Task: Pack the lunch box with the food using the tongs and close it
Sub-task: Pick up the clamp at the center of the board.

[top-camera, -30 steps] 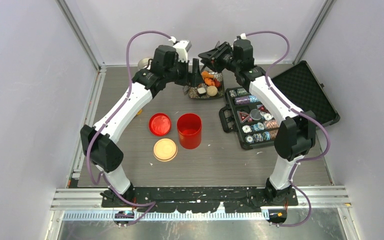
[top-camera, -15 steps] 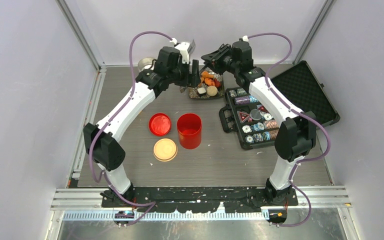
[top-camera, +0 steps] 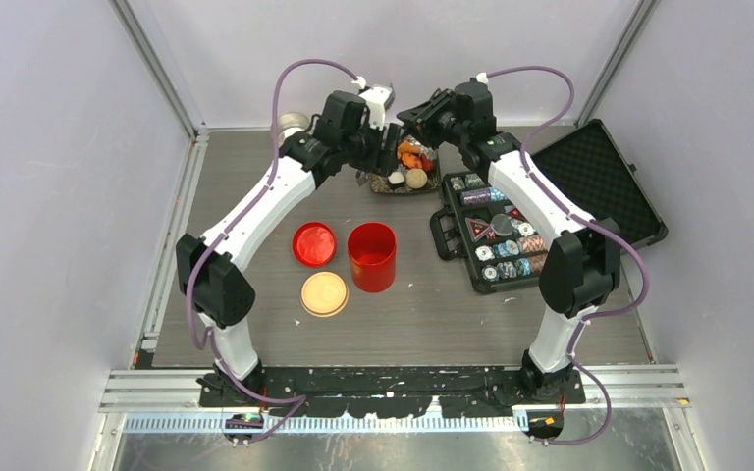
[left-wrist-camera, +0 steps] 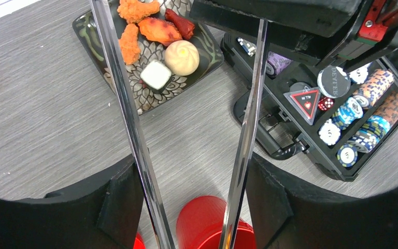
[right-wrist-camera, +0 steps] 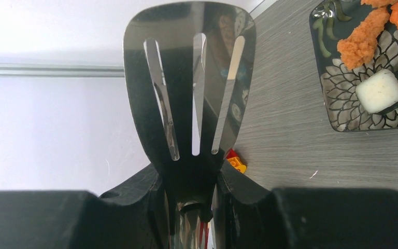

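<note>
The right gripper (right-wrist-camera: 192,181) clamps one pair of tongs (left-wrist-camera: 246,114) just below the slotted head; the left gripper (left-wrist-camera: 192,166), partly spread, straddles both arms, grip unclear.

Grey wood-grain table (top-camera: 432,314): red canister (top-camera: 371,257), red lid (top-camera: 313,243), cream tub (top-camera: 324,293), patterned plate (right-wrist-camera: 337,88), open chip case (top-camera: 599,182).

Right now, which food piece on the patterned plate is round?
The tan dumpling, next to the white cube; the orange pieces are irregular and ragged.
</note>
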Action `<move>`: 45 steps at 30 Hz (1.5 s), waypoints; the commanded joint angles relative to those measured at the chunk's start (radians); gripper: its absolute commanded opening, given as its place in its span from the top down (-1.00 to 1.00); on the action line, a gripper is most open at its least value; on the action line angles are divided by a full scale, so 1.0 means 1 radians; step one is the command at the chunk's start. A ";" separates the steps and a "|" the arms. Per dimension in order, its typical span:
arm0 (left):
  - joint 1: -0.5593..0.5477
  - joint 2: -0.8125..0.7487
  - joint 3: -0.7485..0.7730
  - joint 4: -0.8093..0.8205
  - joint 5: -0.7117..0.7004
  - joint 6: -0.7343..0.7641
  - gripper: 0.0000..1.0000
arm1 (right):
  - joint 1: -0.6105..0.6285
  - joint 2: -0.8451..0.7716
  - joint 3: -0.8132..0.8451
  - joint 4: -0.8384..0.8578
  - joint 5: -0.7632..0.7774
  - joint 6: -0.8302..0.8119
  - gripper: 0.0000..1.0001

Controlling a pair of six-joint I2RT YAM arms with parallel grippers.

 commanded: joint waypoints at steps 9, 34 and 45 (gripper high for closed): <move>-0.013 0.054 0.125 -0.077 0.038 0.089 -0.30 | 0.022 -0.071 0.028 -0.002 0.006 -0.021 0.99; 0.026 -0.002 0.065 -0.045 0.111 0.088 0.20 | 0.012 -0.088 0.030 0.017 -0.015 -0.040 -0.04; 0.097 -0.024 0.052 -0.055 0.114 0.138 0.39 | -0.143 -0.123 0.028 0.027 -0.180 -0.137 -0.60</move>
